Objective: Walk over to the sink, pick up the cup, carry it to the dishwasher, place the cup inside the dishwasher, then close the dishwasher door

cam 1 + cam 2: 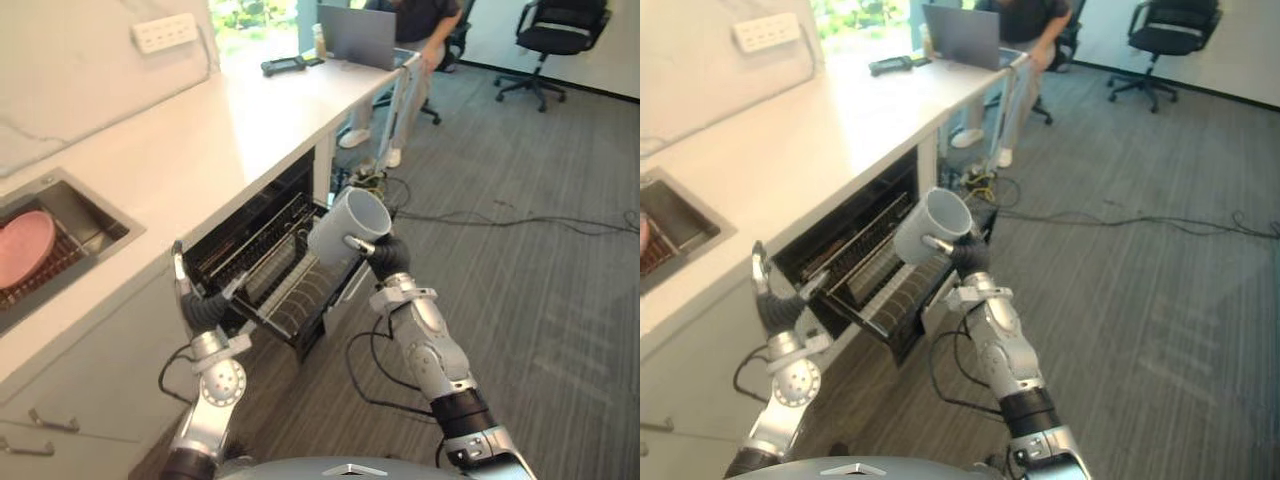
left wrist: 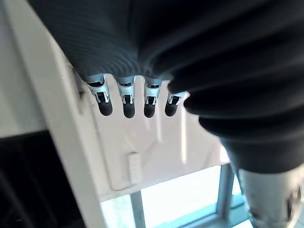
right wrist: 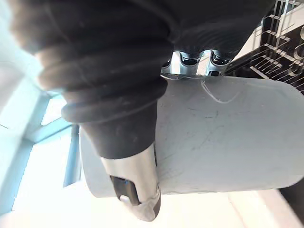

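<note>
Grey carpet (image 1: 540, 300) lies to the right in the left eye view; a white counter (image 1: 230, 130) runs along the left, with a sink (image 1: 100, 225) at its near end. The right hand (image 1: 385, 255) holds the pale cup (image 1: 348, 228) tilted in the air over the pulled-out dishwasher rack (image 1: 275, 290) — not in it. The left hand (image 1: 185, 295) is raised by the counter's edge.

The right eye view shows the same.

In the left wrist view the fingers (image 2: 124, 103) are straight, side by side, holding nothing.

In the right wrist view the fingers (image 3: 190, 61) and thumb (image 3: 135, 190) curl round the cup's wall.
</note>
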